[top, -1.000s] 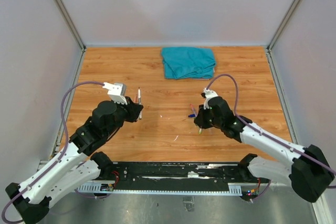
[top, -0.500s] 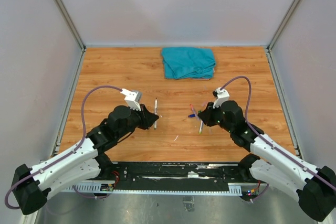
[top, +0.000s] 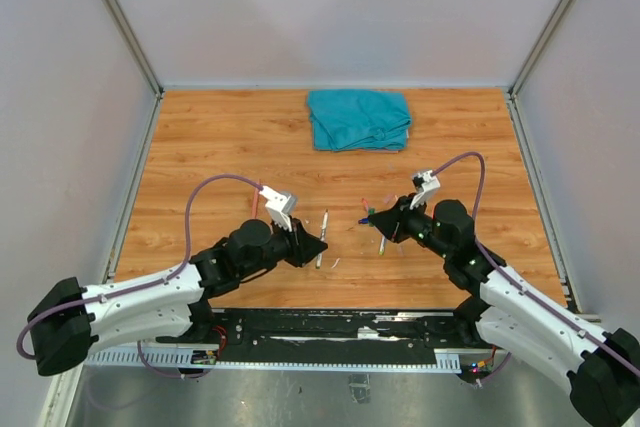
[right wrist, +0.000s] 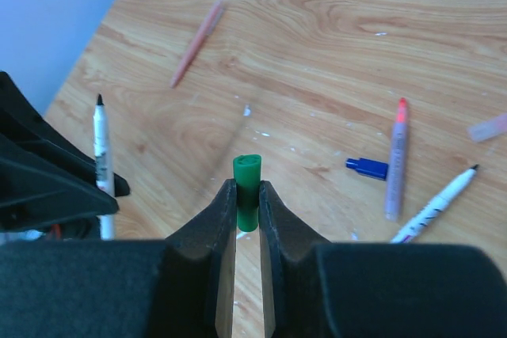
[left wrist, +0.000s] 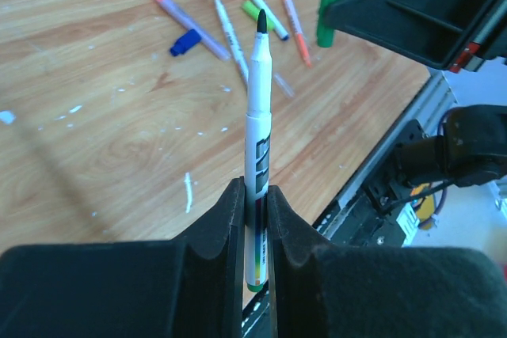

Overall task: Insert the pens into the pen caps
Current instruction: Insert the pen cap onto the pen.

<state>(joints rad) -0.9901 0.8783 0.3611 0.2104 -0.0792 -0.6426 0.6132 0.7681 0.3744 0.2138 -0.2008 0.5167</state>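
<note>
- Top external view: the wooden surface point(top: 200, 137) carries everything. A folded teal cloth point(top: 360, 119) lies at its far edge, well apart from the work.
- Both arms reach toward the middle and face each other. This pose most likely lines up pen and cap so they can be joined above the surface.
- The left fingers point(left wrist: 226, 227) are closed on a white pen point(left wrist: 257, 132). They grip its lower barrel, so the dark tip stands free and points upward.
- The right fingers point(right wrist: 222, 219) are clamped on a green cap point(right wrist: 247, 184), holding its base and leaving the far end exposed. Whether that end is the open one cannot be told.
- Pen tip and cap are near each other but apart; nothing is inserted yet.
- Loose pens point(left wrist: 230, 33) lie scattered flat on the surface near the right arm, with a blue cap point(left wrist: 184, 42) among them.
- No box, tray or holder is in view. The caps are the only things meant to receive anything, and the green one has no pen in it.
</note>
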